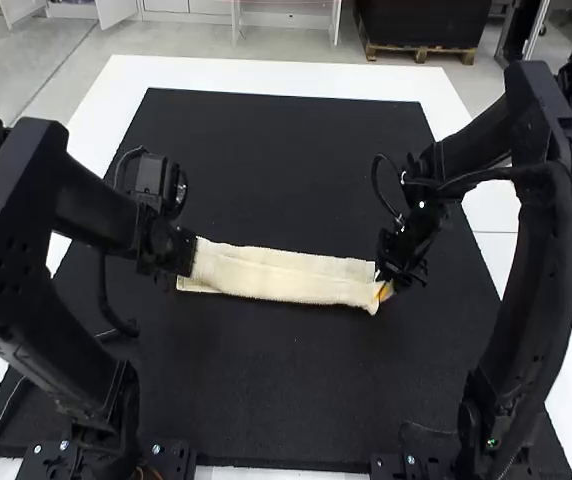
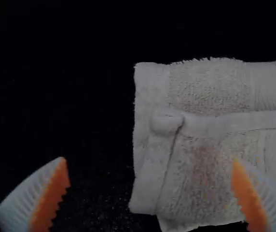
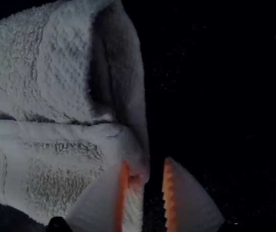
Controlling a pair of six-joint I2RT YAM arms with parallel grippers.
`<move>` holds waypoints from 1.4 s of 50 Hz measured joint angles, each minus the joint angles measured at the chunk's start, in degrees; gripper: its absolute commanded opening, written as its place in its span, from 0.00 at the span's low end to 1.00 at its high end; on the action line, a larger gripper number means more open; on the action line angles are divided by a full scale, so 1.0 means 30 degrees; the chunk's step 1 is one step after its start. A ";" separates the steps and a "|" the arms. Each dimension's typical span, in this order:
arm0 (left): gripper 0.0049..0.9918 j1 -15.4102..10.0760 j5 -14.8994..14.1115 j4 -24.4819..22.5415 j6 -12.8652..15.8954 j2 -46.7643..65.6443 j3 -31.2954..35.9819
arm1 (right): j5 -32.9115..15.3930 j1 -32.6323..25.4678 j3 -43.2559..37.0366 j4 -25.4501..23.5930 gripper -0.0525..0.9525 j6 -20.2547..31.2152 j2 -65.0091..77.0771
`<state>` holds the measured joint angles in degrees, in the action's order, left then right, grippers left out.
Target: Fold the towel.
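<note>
The high view looks forward and down from above and behind the left arm (image 1: 51,290) and right arm (image 1: 536,290), taking in the bench (image 1: 266,76) from farthest off. Each wrist view looks down, close up, at one end of the towel (image 1: 286,275); the high view shares both ends.

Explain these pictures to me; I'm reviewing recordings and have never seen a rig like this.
The machine is two robot arms, a left arm and a right arm, each ending in a two-finger gripper. The high view looks down from above and behind them; each wrist view comes from a camera on that arm. A cream towel, folded into a long, narrow strip, lies on a black mat over a white table. The left gripper is open at one end of the towel, the right gripper nearly closed at the other. Neither appears to grip it.
</note>
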<state>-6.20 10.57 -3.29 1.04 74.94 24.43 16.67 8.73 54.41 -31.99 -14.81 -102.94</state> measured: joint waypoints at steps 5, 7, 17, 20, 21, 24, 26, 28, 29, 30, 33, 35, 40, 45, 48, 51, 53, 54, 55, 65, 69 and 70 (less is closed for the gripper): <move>0.98 -0.0393 0.0153 -0.0058 0.0211 -0.0007 0.0000 | -0.0539 -0.0080 0.0000 0.0124 0.78 -0.0211 0.0000; 0.98 -0.0401 0.0219 -0.0109 0.0240 -0.0007 0.0000 | -0.0597 -0.0095 0.0000 0.0175 0.83 -0.0299 0.0000; 0.98 -0.0401 0.0430 -0.0160 0.0379 -0.0007 0.0000 | -0.0714 -0.0073 0.0000 0.0663 0.87 -0.0357 0.0474; 0.98 -0.0401 0.0481 -0.0160 0.0379 0.0000 0.0000 | -0.0699 -0.0080 0.0000 0.0940 0.86 -0.0364 0.0503; 0.98 -0.0401 0.0488 -0.0160 0.0379 -0.0015 0.0000 | -0.0699 -0.0073 0.0000 0.1056 0.86 -0.0357 0.0495; 0.98 -0.0401 0.0488 -0.0153 0.0379 -0.0153 0.0000 | -0.0641 -0.0080 0.0000 0.1384 0.86 -0.0364 0.0495; 0.98 -0.0408 0.0488 -0.0153 0.0379 -0.0291 0.0000 | -0.0554 -0.0073 0.0000 0.1559 0.86 -0.0357 0.0495; 0.98 -0.0408 0.0488 -0.0146 0.0379 -0.0415 0.0000 | -0.0481 -0.0073 0.0000 0.1574 0.86 -0.0350 0.0495; 0.98 -0.0401 0.0488 -0.0146 0.0379 -0.0481 0.0000 | -0.0386 -0.0080 0.0000 0.1581 0.86 -0.0342 0.0495; 0.98 -0.0401 0.0495 -0.0153 0.0379 -0.0510 0.0000 | -0.0321 -0.0080 0.0000 0.1588 0.86 -0.0350 0.0495; 0.98 -0.0401 0.0495 -0.0131 0.0379 -0.0612 0.0000 | -0.0131 -0.0080 0.0000 0.1581 0.86 -0.0350 0.0495; 0.98 -0.0401 0.0495 -0.0138 0.0379 -0.0656 0.0000 | -0.0029 -0.0080 0.0000 0.1581 0.86 -0.0350 0.0495; 0.98 -0.0393 0.0495 -0.0109 0.0379 -0.0852 0.0000 | 0.0408 -0.0138 0.0000 0.1588 0.86 -0.0342 0.0495; 0.98 -0.0306 0.0488 -0.0058 0.0379 -0.0998 0.0000 | 0.0809 -0.0226 -0.0124 0.2004 0.86 -0.0335 0.0495; 0.98 -0.0175 0.0495 -0.0044 0.0379 -0.1005 0.0000 | 0.0969 -0.0240 -0.0342 0.2288 0.86 -0.0328 0.0495; 0.98 -0.0066 0.0495 0.0051 0.0379 -0.1005 0.0000 | 0.1049 -0.0240 -0.0656 0.2652 0.82 -0.0328 0.0488; 0.98 -0.0058 0.0495 0.0087 0.0379 -0.1005 0.0000 | 0.1078 -0.0240 -0.0816 0.2820 0.77 -0.0306 0.0474; 0.98 -0.0058 0.0495 0.0087 0.0379 -0.1013 0.0000 | 0.1049 -0.0240 -0.0882 0.2929 0.74 -0.0284 0.0459; 0.98 -0.0058 0.0495 0.0095 0.0379 -0.1042 0.0000 | 0.1027 -0.0248 -0.0889 0.2951 0.71 -0.0284 0.0459; 0.98 0.0197 0.0488 0.0102 0.0372 -0.1217 0.0000 | 0.1253 -0.0641 -0.1399 0.3708 0.20 -0.0219 0.0408; 0.98 0.0240 0.0488 0.0131 0.0372 -0.1217 0.0000 | 0.1909 -0.0554 -0.1778 0.4532 0.04 -0.0204 0.0255; 0.98 0.0255 0.0488 0.0138 0.0372 -0.1217 0.0000 | 0.2011 -0.0554 -0.1858 0.4641 0.04 -0.0248 0.0233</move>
<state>-5.43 12.03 -2.87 2.15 71.29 24.43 22.70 7.07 48.84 -18.06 -15.55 -102.24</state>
